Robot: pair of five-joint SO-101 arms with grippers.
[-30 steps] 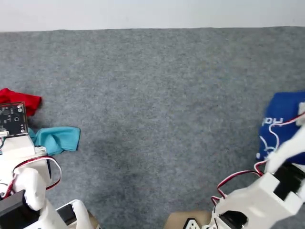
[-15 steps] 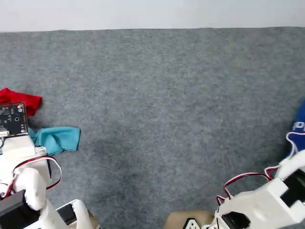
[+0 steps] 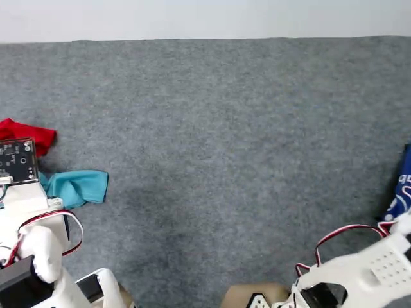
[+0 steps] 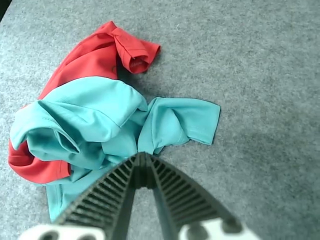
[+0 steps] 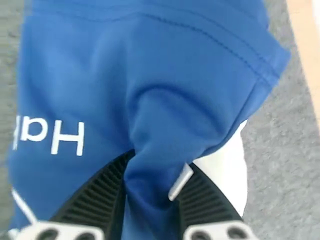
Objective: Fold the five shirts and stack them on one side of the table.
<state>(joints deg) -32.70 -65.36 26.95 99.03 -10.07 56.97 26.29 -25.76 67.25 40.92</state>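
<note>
A teal shirt [image 4: 100,125] lies crumpled over a red shirt [image 4: 95,55] on the grey mat; in the high view the teal shirt [image 3: 77,186] and the red shirt [image 3: 29,135] sit at the far left edge. My left gripper [image 4: 145,162] hangs shut just above the teal shirt's edge, holding nothing. A blue shirt [image 5: 150,85] with white print is pinched in my right gripper [image 5: 150,175], with a fold of cloth between its fingers. In the high view a sliver of the blue shirt [image 3: 403,189] shows at the far right edge above the right arm [image 3: 366,276].
The grey mat [image 3: 218,141] covers the table, with a pale wall strip behind it. A tan table edge [image 5: 305,50] runs beside the mat near the blue shirt. The left arm's body [image 3: 32,244] stands at the front left.
The right arm has swung out to the right, carrying the blue shirt almost off the high view's right edge. The left arm and the teal and red shirts have not moved.
</note>
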